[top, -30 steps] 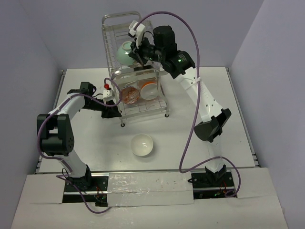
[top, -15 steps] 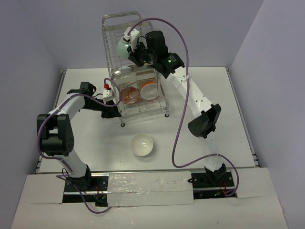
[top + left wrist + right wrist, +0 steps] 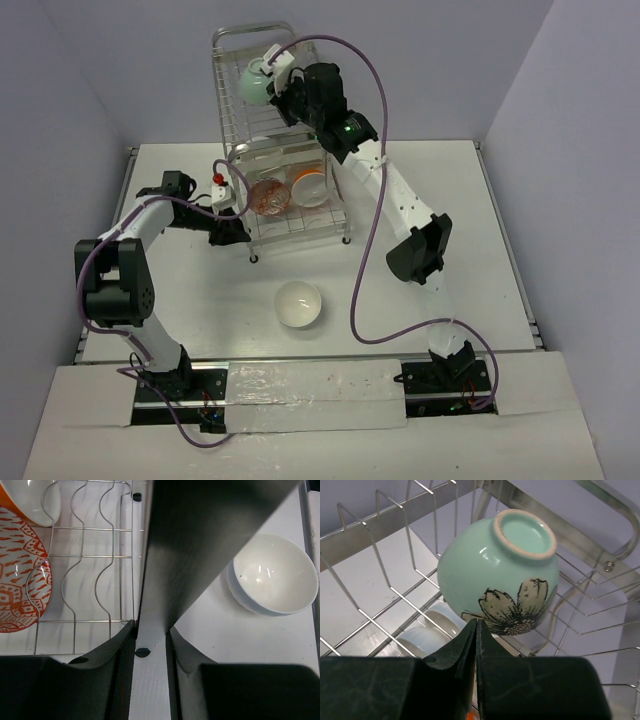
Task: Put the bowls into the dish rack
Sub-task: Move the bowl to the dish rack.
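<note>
Nearest us, a white bowl sits alone on the tabletop, well apart from every edge. Beyond it, the left gripper has its jaws pinching a corner post of the dish rack (lower tier). Farthest, the right gripper has its jaws nearly together, pushing against the outside of the mint bowl, which tilts over the upper-tier wires.

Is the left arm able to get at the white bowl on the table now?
Probably not yet: the left hand is clamped on an upright of the dish rack. The white bowl lies close, with nothing between.
</note>
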`<state>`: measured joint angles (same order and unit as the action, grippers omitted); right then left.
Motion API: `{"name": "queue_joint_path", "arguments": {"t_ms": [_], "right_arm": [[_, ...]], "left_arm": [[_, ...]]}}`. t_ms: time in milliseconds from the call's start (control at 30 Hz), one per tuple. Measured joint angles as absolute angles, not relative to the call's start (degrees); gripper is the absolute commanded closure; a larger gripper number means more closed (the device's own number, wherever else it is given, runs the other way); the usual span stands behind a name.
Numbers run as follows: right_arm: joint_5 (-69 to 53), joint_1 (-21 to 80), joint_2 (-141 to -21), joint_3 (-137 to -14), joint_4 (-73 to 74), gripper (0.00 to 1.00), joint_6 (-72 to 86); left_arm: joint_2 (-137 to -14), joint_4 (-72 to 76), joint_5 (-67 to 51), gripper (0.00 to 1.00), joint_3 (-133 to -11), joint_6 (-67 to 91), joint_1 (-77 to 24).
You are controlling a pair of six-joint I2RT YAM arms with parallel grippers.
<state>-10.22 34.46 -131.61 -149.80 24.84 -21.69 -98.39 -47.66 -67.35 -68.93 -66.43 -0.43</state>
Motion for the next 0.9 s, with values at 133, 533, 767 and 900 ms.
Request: {"name": "queue_joint_path", "arguments": {"t_ms": [133,533,767,900], "right_arm": [[-8.08,34.46,-131.72,-149.75,23.09,0.94,-22.46],[-10.96,34.26,-129.75,-146.93,25.34,0.92,-23.62],[-11.64,33.98,-122.21,-139.09,27.03,0.80,-24.53],[-11.09,34.26,-118.48,-137.91,27.73,0.71,-25.28]], "left_arm": [[-98.41,-47.62,-67.29,0.86,-68.99,-66.37,-0.23],[-98.50,-48.21,-67.20,0.68,-69.14,-67.11,-0.19],[-98.50,-51.31,-63.51,0.53,-69.93,-65.82,0.10],[-98.37,-53.43,-61.98,0.35,-70.06,-64.58,0.21]]}}
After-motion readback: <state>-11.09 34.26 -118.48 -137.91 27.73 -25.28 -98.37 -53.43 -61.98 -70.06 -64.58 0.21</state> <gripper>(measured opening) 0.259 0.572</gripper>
